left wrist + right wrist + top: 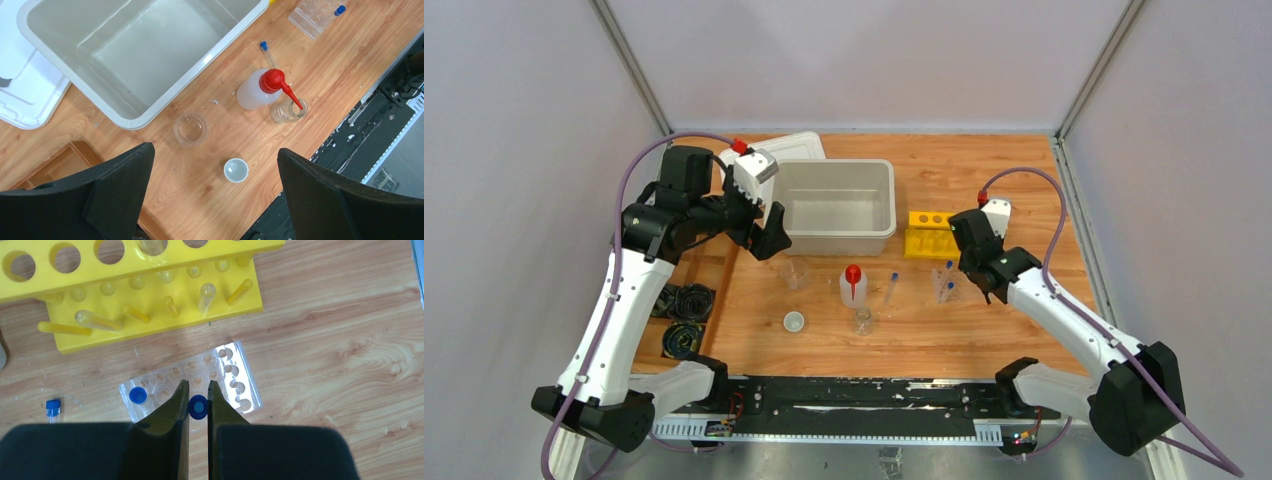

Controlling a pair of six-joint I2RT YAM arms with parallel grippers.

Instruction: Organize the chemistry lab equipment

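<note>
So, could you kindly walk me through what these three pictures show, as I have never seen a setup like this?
These are two white-and-black robot arms bolted at the near edge of a wooden table. The wide picture looks down from above and behind them; the other two come from a camera on each wrist.

On the table stand a grey plastic tub, a yellow test-tube rack, a clear plastic tube tray, a white squeeze bottle with a red nozzle, two small clear glass beakers, a tiny white cup and a loose blue-capped tube.

The left gripper hangs wide open high up by the grey tub, holding nothing. The right gripper is closed on a blue-capped test tube over the clear tray.
</note>
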